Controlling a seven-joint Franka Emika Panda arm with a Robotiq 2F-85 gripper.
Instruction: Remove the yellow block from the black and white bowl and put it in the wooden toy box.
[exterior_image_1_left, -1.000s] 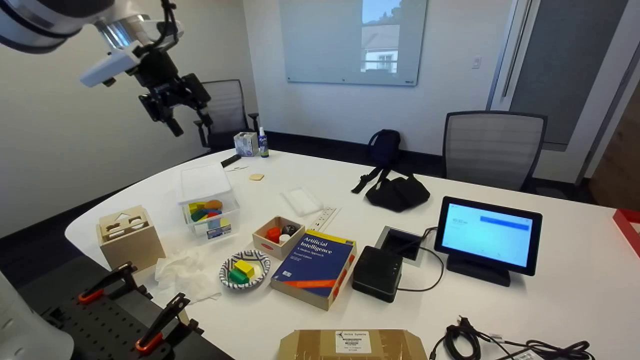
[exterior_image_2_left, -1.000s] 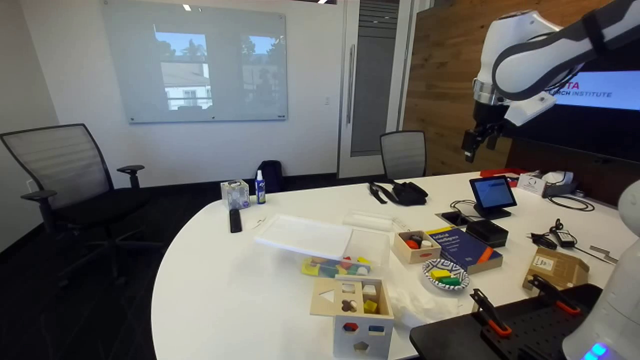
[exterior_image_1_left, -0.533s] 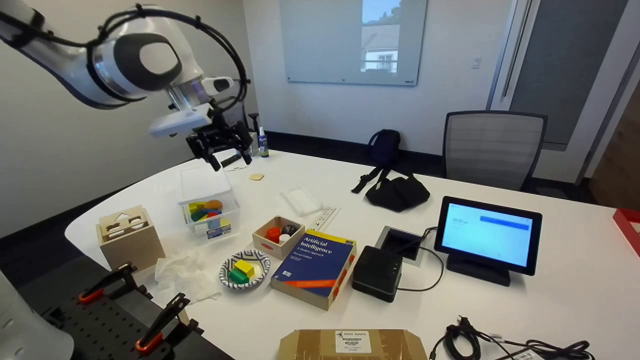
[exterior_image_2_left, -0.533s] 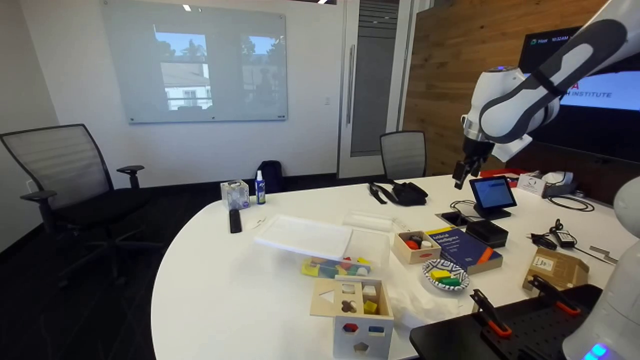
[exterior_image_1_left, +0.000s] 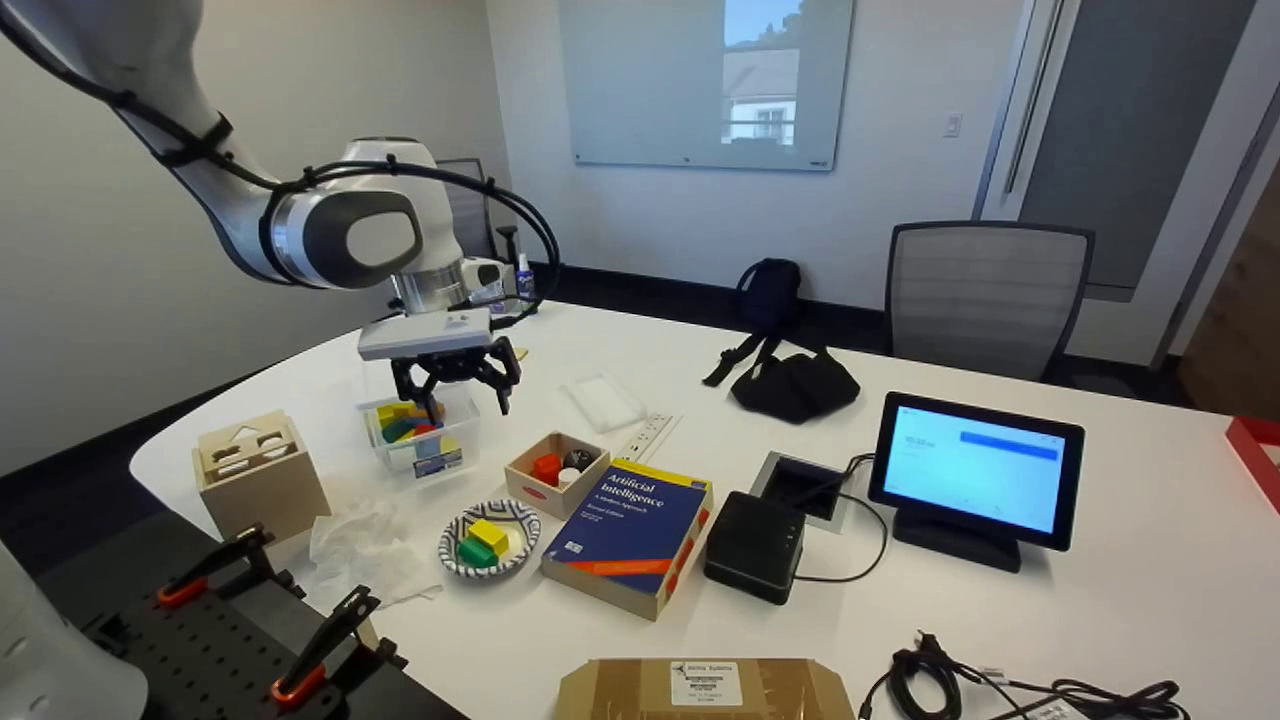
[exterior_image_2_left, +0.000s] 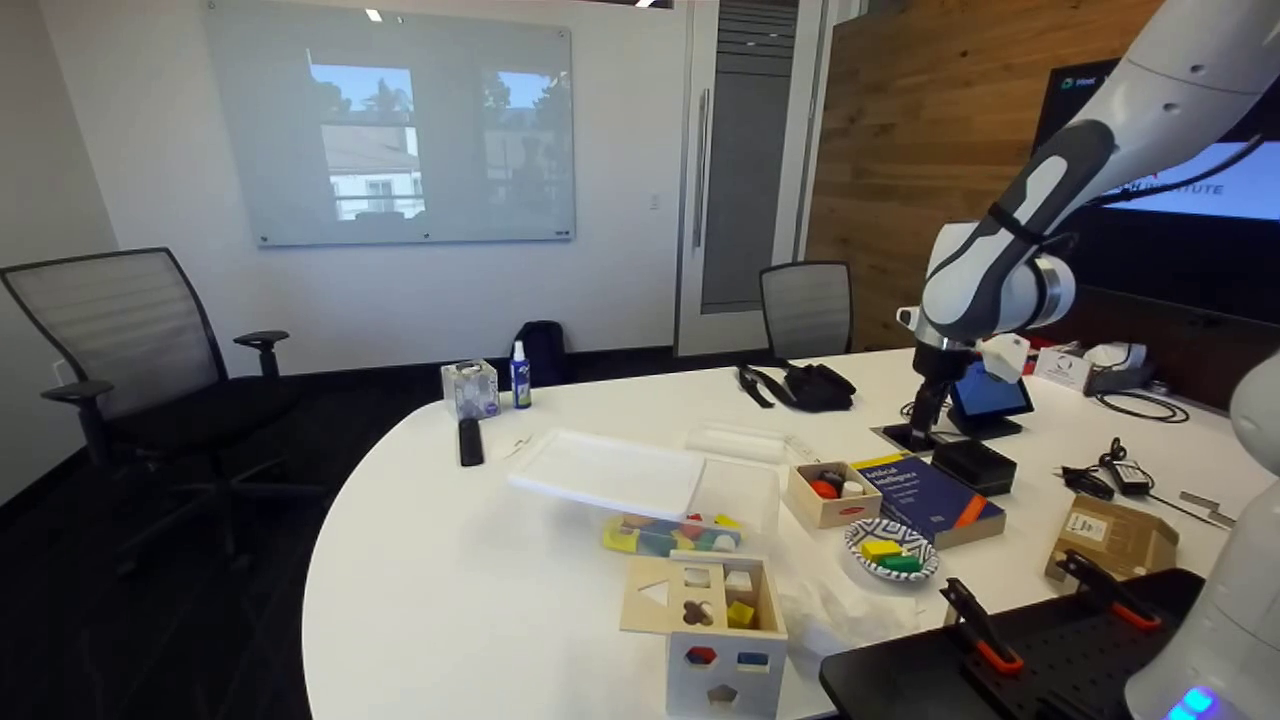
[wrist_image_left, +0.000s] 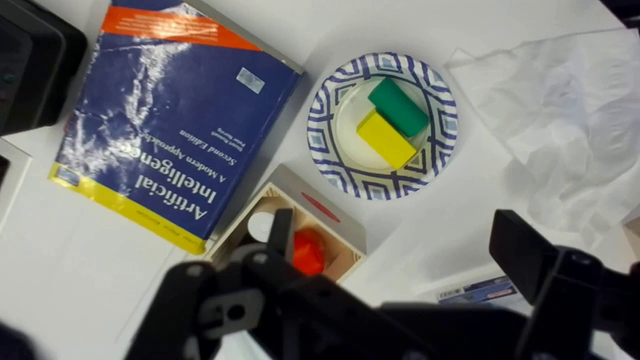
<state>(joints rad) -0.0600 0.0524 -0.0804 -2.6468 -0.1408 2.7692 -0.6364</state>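
The yellow block (exterior_image_1_left: 489, 537) lies in the black and white bowl (exterior_image_1_left: 452, 556) against a green piece. Both exterior views show it, and the wrist view shows the yellow block (wrist_image_left: 386, 140) and green cylinder (wrist_image_left: 398, 107) inside the bowl (wrist_image_left: 320, 142). The wooden toy box (exterior_image_1_left: 265, 492) stands on the table's near side. In an exterior view the toy box (exterior_image_2_left: 725, 672) has its top partly open, with a yellow piece and others inside. My gripper (exterior_image_1_left: 470, 409) is open and empty, fingers pointing down. The gripper (wrist_image_left: 393, 226) is above the table, apart from the bowl.
A small wooden tray (exterior_image_1_left: 535, 492) with red, black and white pieces stands beside the bowl. A thick blue book (exterior_image_1_left: 635, 525) lies close by. A clear plastic tub (exterior_image_1_left: 465, 425) of blocks, crumpled tissue (exterior_image_1_left: 365, 555) and clamps (exterior_image_1_left: 325, 650) are around. A black device (exterior_image_1_left: 755, 545) sits past the book.
The arm has come down and moved inward over the table, the open gripper turning to point downward. The bowl, blocks and toy box have not moved.
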